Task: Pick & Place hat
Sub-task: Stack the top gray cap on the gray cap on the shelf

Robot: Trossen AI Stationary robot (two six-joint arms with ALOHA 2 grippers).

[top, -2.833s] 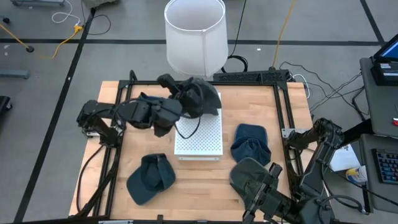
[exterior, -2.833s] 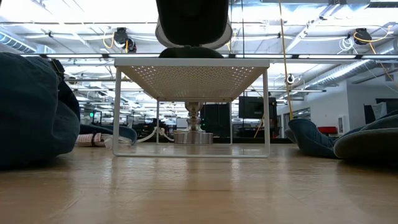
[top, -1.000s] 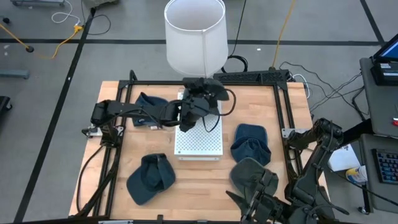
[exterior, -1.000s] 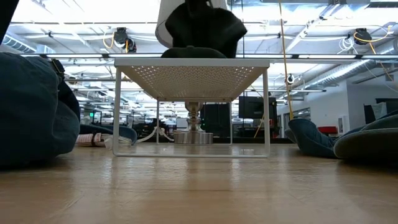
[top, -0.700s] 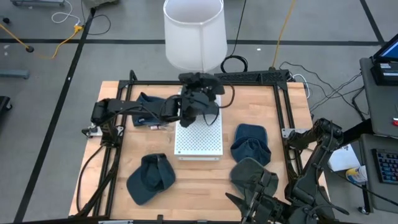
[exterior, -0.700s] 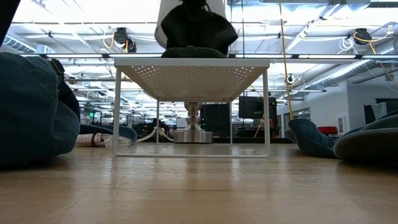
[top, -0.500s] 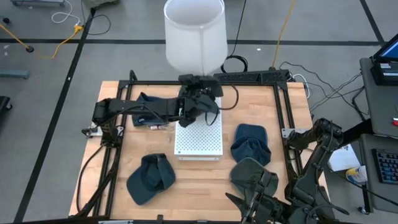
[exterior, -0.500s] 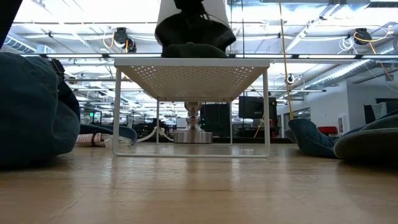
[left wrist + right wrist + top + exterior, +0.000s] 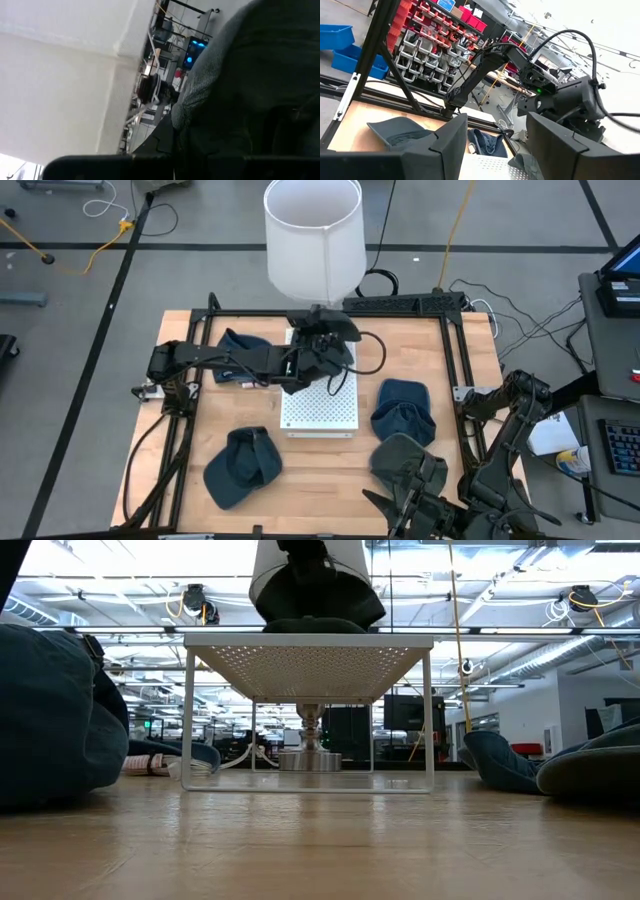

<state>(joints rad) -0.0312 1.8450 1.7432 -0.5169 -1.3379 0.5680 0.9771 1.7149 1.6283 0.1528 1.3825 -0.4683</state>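
Note:
A dark hat [image 9: 325, 338] hangs from my left gripper [image 9: 312, 355] above the far end of the white perforated stand [image 9: 320, 408]. In the low view the hat [image 9: 315, 590] comes down toward the stand's top [image 9: 310, 640]; whether it rests there I cannot tell. The left wrist view is filled by the hat's cloth [image 9: 250, 75], with the white lampshade's side [image 9: 60, 75] beside it. My right gripper [image 9: 495, 145] waits open at the table's near right corner [image 9: 400, 505], touching nothing. My left gripper is shut on the dark hat, reaching in from the table's left side. The hat's own cloth [image 9: 235, 120] covers the fingers, so the part held and the kind of hold stay hidden. The hat bulges around and below the gripper.
A lamp with a big white shade [image 9: 312, 235] stands at the far edge. Blue hats lie at near left [image 9: 245, 465], right of the stand [image 9: 402, 408] and under my left arm [image 9: 240, 345]. A dark green hat [image 9: 405, 460] lies by my right gripper. A black frame [image 9: 455, 360] edges the table.
My left gripper has kept over the stand's far end, shifted slightly toward the far edge and back, and gone down clearly. The hat has come lower with it, and it now sticks out further to the right.

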